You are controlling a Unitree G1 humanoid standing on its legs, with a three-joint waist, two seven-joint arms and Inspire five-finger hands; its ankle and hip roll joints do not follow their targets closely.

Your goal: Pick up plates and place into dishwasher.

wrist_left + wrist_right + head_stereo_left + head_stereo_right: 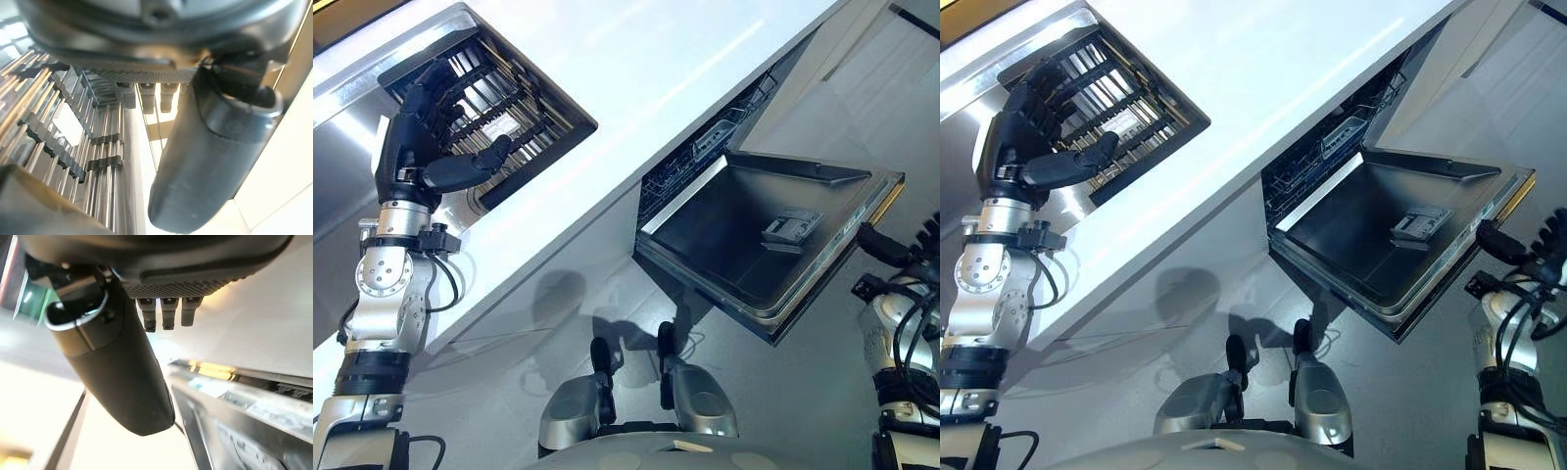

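A metal dish rack [524,117] with dark tines sits sunk in the white counter [656,59] at the far left. My left hand [411,137] hovers over the rack's left end, fingers straight and reaching among the tines [102,161], thumb [210,161] standing free, nothing held. The dishwasher [705,147] is open under the counter, its steel door [734,245] folded down to the right. My right hand [928,240] hangs at the right edge beside the door's outer corner, open and empty, its thumb [117,367] pointing out.
A grey detergent dispenser [790,227] sits on the inside of the door. The dishwasher's inner basket [1342,137] shows in the gap above the door. Grey floor [558,304] lies between the counter front and the door.
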